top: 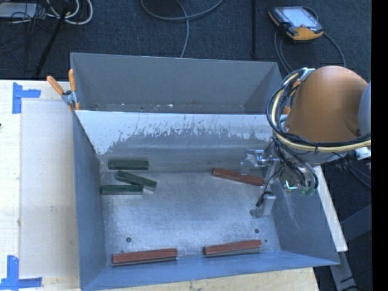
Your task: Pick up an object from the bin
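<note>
My gripper [258, 183] hangs low at the right side of the bin, open, with one fingertip [261, 208] toward the front and the other toward the back wall. A reddish-brown flat bar [233, 175] lies slightly slanted on the bin floor. Its right end reaches in between the spread fingers, and the fingers are not closed on it. A second reddish-brown bar [232, 247] lies along the front wall, below and left of the gripper.
A third reddish-brown bar [144, 256] lies at the front left. Three dark green bars [128, 164] [136, 179] [121, 189] lie close together at the left. The arm's orange dome and cables overhang the bin's right wall.
</note>
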{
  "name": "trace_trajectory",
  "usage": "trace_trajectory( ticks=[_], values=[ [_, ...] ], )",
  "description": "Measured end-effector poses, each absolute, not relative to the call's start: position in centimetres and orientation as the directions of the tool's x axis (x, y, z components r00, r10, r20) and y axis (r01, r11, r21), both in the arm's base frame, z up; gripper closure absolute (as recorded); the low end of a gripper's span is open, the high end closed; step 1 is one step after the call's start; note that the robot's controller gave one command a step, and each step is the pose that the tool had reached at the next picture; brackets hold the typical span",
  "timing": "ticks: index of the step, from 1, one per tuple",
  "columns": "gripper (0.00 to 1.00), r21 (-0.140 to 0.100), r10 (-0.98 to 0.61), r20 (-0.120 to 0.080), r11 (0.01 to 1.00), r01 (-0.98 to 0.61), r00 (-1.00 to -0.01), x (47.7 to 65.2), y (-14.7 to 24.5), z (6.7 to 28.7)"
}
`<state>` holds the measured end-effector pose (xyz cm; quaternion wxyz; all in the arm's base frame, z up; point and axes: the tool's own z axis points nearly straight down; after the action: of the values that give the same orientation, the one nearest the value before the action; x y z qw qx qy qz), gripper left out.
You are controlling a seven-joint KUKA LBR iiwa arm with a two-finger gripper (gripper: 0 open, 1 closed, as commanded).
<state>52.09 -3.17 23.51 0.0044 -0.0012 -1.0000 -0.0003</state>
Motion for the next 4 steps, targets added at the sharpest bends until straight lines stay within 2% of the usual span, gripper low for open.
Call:
trace_trajectory(
  ticks=[1,2,3,4],
  values=[
    [0.0,0.0,0.001,0.001,1.0,0.001,-1.0,52.2,-3.2,23.9],
    [0.0,0.0,0.007,-0.008,1.0,0.007,-1.0,56.3,-5.7,18.7],
    [0.0,0.001,0.115,0.002,0.993,0.115,-0.993,56.2,-6.7,14.7],
    [0.0,0.0,0.09,-0.002,0.996,0.09,-0.996,58.7,-5.5,12.3]
  ],
)
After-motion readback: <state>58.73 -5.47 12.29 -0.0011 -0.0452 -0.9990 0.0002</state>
